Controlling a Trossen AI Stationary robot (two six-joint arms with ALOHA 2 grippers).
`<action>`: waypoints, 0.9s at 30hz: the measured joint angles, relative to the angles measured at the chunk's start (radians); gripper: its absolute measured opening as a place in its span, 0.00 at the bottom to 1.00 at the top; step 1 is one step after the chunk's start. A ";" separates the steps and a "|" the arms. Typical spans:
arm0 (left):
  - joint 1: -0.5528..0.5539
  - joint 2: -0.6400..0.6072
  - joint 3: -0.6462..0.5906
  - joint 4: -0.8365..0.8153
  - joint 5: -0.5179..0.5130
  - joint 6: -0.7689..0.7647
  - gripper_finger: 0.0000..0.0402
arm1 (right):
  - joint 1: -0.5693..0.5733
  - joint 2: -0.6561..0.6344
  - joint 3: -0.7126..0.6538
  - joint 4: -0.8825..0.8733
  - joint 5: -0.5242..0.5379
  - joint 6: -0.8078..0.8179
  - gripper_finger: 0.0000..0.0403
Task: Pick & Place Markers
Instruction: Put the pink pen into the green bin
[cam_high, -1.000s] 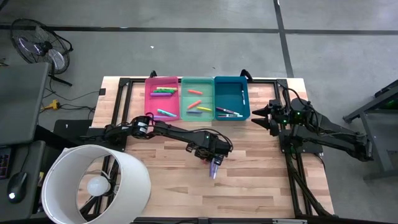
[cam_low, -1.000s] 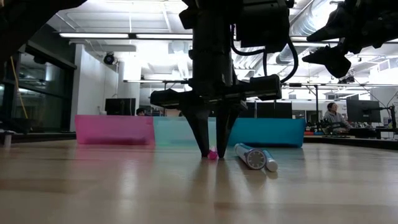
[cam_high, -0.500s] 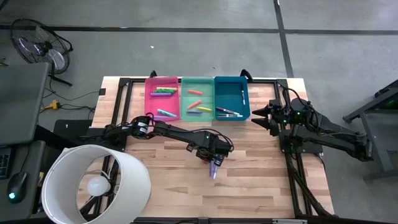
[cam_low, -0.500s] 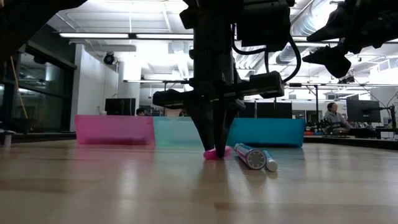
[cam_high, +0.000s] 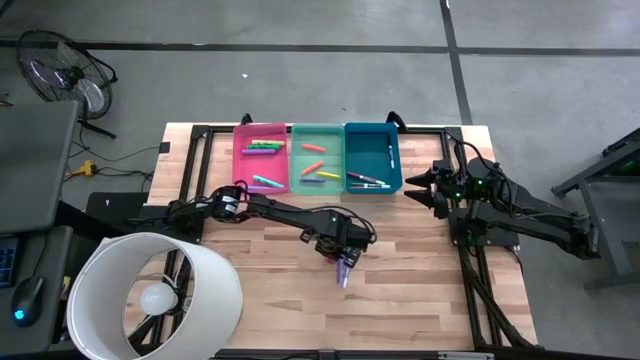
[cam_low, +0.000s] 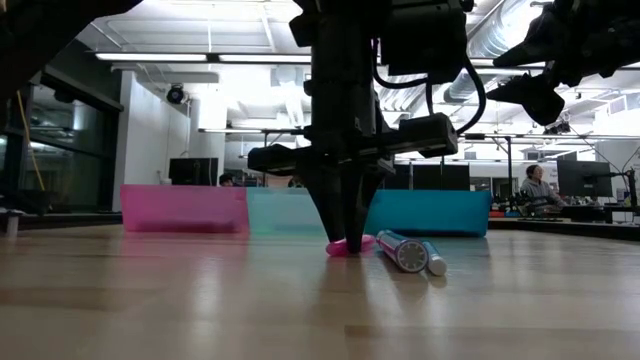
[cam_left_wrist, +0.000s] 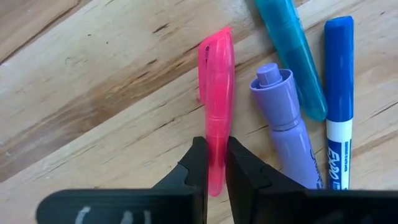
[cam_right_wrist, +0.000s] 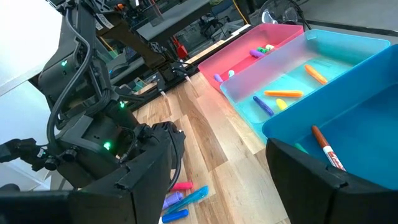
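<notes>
Left wrist view: left claw (cam_left_wrist: 212, 163) pinching pink marker (cam_left_wrist: 214, 87) on table.

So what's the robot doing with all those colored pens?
It's sorting markers into bins. The left claw is down on the table, pinching a pink marker that lies flat on the wood. Next to it lie a purple marker, a teal one and a blue one. The right claw waits open beside the blue bin. Other markers already lie in the bins.
</notes>
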 joint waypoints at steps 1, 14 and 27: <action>0.000 0.000 0.000 0.000 0.000 0.002 0.06 | 0.000 0.000 0.000 0.000 0.000 0.000 0.62; 0.021 0.006 0.053 -0.058 -0.023 0.067 0.06 | 0.000 0.000 0.000 0.000 0.000 0.000 0.62; 0.077 0.017 0.234 -0.312 -0.172 0.179 0.06 | 0.000 0.000 0.000 0.000 0.000 0.000 0.62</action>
